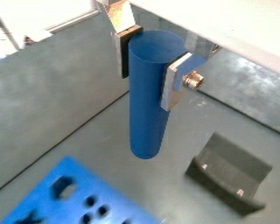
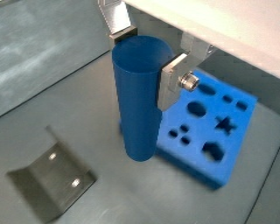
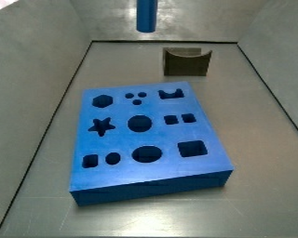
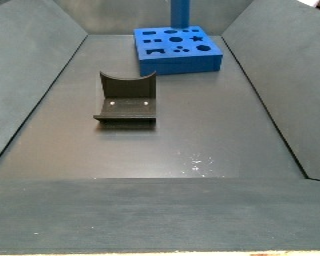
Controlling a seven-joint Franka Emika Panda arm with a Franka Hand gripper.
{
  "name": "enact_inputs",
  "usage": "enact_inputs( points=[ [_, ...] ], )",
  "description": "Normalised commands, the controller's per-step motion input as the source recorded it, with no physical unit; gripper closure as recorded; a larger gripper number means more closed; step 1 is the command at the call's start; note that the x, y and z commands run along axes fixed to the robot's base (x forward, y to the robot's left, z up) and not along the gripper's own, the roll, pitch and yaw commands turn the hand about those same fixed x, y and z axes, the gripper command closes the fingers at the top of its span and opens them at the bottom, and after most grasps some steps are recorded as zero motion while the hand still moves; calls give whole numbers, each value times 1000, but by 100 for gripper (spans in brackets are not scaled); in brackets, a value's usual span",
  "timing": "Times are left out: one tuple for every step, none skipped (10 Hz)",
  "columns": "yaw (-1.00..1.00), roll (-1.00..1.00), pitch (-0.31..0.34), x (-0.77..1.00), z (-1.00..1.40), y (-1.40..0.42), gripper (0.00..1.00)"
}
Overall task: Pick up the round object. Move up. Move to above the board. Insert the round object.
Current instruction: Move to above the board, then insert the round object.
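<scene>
Gripper (image 1: pixel 150 59) sits high over the desk (image 1: pixel 60 105), fingers (image 1: pixel 175 83) clamped on the upper end of the round object (image 1: pixel 147 96). The peg hangs down from between the pads, its lower end free and clear of the floor in both wrist views. In the side views only the peg's lower part enters the top of the frame (image 3: pixel 146 15); the fingers themselves are out of shot there.

Board (image 2: pixel 210 131) lies flat, off to one side of the fingers and below them; the peg tip is beside it, not yet over any hole, as far as the wrist views show. Fixture (image 1: pixel 227 171) stands on the opposite side of the fingers, apart from the board.

Judged risks from here:
- Grip is near the top of a long peg, so a small tilt at the pads puts the tip well off target; it could catch a hole rim and jam.
- Several round holes (image 3: pixel 139 123) of differing size; choosing too small a one stalls insertion.
- Descending before the lateral move is complete would push the tip onto the board's top face, and the peg could slide up through the pads.
</scene>
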Motion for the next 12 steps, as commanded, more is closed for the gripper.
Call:
enact_inputs(
  points=[
    [8,0,50,-29,352,-1000,100],
    [9,0,46,-22,360,-1000,100],
    [6,-6,52,-21,363,-1000,100],
    [6,2,63,-11,374,-1000,100],
    [8,-4,72,9,351,-935,100],
    [9,8,95,38,222,-585,100],
    [7,8,112,58,135,-351,100],
    [4,12,115,61,78,-188,100],
    [0,0,0,0,-97,-3,100],
    [157,0,-63,-191,-40,-97,100],
    [0,3,-77,0,-109,0,100],
    [40,-154,-189,343,-823,-311,100]
  ],
)
